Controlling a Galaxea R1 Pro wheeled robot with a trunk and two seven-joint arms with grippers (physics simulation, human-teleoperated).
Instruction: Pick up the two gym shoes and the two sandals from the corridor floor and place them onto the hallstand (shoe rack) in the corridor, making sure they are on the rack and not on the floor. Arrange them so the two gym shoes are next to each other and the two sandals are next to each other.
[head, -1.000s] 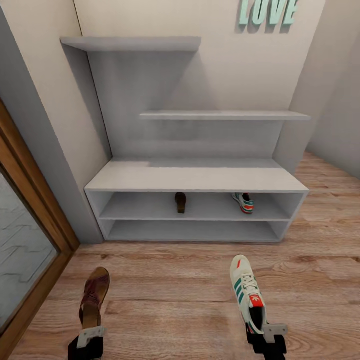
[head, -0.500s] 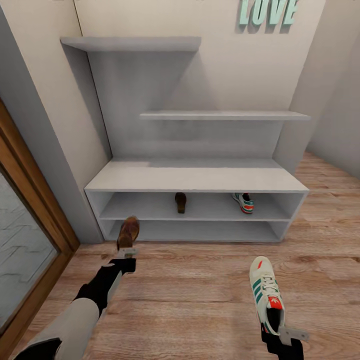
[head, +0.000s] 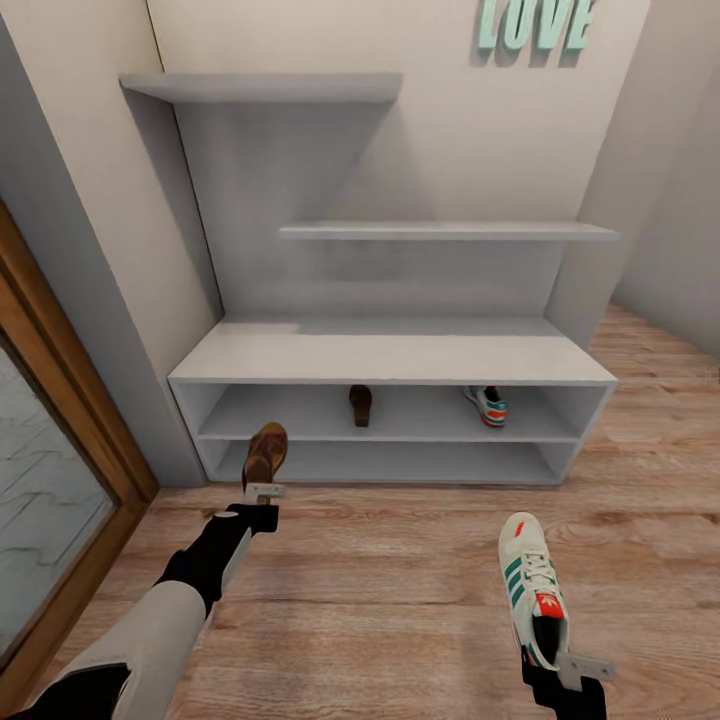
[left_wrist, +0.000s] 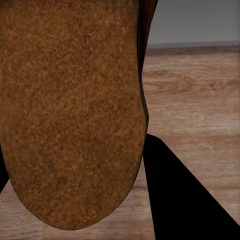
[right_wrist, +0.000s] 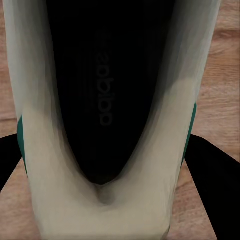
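- Left pincer grips a sandal by the heel, toe up, in front of the rack.
- Right pincer grips a sneaker by the heel, above the floor.
- Upper shelf level: second sandal mid, second sneaker right, well apart.

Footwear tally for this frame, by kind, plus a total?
Sandals: 2, one on the rack's upper shelf, one held by the left gripper.
Gym shoes: 2, one on the same shelf, one held by the right gripper.
Total: 4.
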